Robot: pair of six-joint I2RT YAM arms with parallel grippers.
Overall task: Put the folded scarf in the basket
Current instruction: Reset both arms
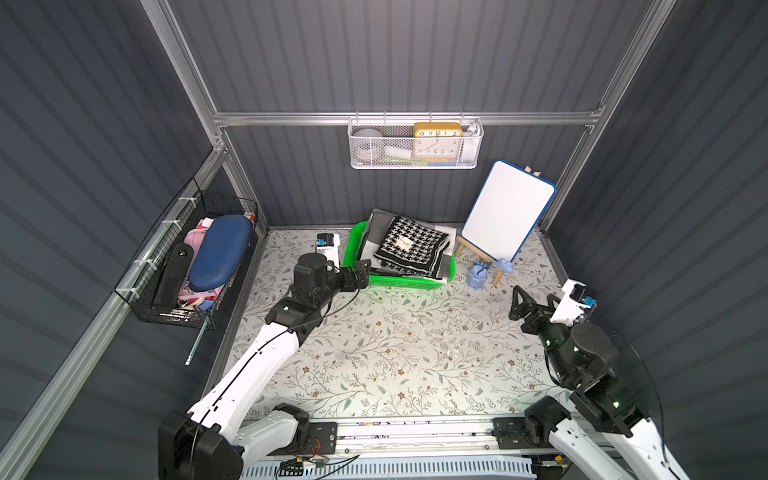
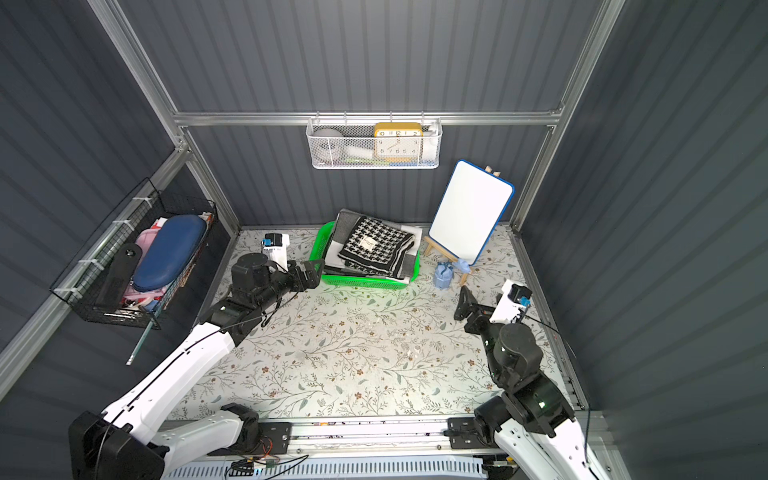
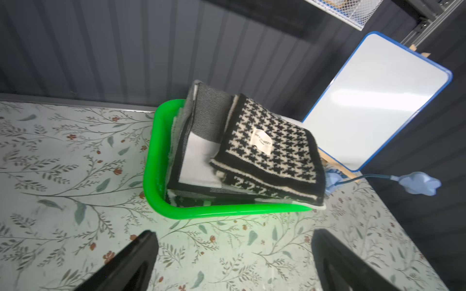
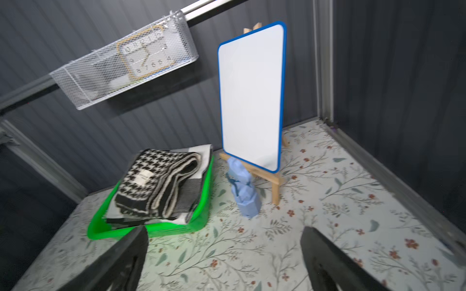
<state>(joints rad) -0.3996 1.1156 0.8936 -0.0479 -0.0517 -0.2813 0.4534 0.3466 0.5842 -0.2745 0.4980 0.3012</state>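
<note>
- The folded scarf (image 1: pixel 411 247), black-and-white houndstooth with its small label facing up, lies on top of other folded cloth inside the basket (image 1: pixel 399 284), just above the centre of the frame in both top views. The pile stands higher than the green rim, so only its own weight keeps it there.
- The left hand (image 1: pixel 364 274) hovers near the basket's lower-left corner with its jaws wide and empty. Its wrist view shows bare tabletop (image 1: pixel 395 353) between the fingers (image 3: pixel 131 262) and the basket.
- The right hand (image 1: pixel 534 301) sits well apart at the right of the frame, also spread wide and holding nothing.
- With neither hand gripping, the placing looks done. Keeping the fingers clear probably avoids snagging the knit.
- The whiteboard (image 1: pixel 507 212) and a blue figure (image 1: pixel 478 276) crowd the basket's right end, leaving little room to approach from there.
</note>
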